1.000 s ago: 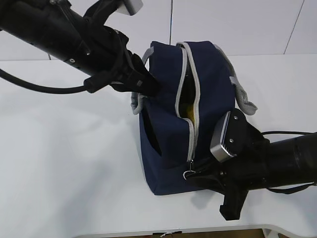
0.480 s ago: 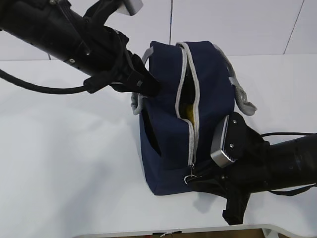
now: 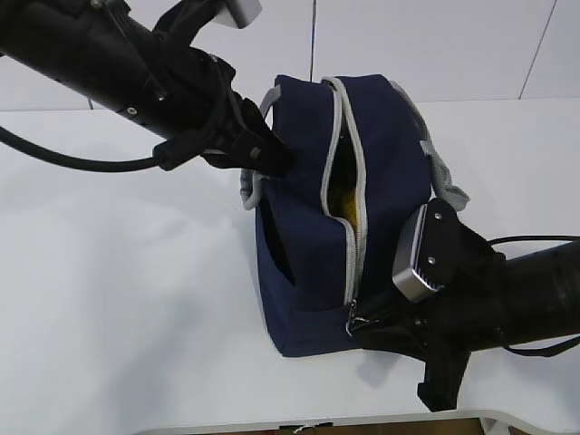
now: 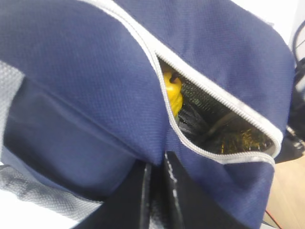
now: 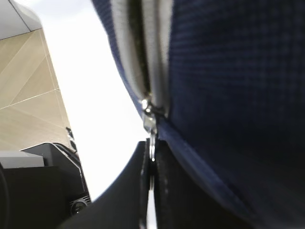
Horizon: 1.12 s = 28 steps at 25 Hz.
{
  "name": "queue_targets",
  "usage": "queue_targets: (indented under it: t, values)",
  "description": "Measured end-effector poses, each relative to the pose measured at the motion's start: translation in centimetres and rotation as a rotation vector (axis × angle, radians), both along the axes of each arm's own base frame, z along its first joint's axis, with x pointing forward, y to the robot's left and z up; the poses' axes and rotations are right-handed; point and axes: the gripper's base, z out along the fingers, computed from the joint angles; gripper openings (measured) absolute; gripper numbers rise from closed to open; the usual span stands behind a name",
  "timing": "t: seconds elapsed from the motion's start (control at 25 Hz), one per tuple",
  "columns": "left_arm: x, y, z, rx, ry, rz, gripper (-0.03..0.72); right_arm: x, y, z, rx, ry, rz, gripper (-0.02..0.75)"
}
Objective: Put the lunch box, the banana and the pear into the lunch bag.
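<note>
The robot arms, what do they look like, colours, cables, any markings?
Both arms are matte black with rounded tubular links. The left arm trails a black cable looping below it and carries a white block near the top edge. The right arm bears a silver-grey ridged plate and a thin black cable. No markings are legible.

Lunch bag (image 3: 385, 145): matt navy woven cloth with a fine visible weave; grey webbing handles (image 3: 444, 177), coarser and ribbed. Zipper tape (image 4: 214, 71): pale grey fabric edging the opening; ring pull (image 5: 150, 143), lower centre of the right wrist view: bright, shiny metal. Bag lining (image 4: 233, 136): dark, crinkled, foil-like, with glints. Yellow fruit (image 4: 171, 88) inside the opening: smooth, slightly glossy skin. Robot arms (image 3: 118, 63), upper left and lower right of the exterior view: black matt plastic housings; one grey satin plate (image 3: 412, 258). Tabletop (image 3: 118, 299): smooth, matt white.
</note>
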Motion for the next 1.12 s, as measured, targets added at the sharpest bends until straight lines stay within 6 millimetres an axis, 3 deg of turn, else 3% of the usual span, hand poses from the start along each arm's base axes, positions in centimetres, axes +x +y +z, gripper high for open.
queue_targets:
  t: [1.12]
  values:
    - [0.0,0.0,0.0,0.0,0.0,0.0,-0.003,-2.5,-0.7,5.1,0.066,0.076,-0.09,0.018]
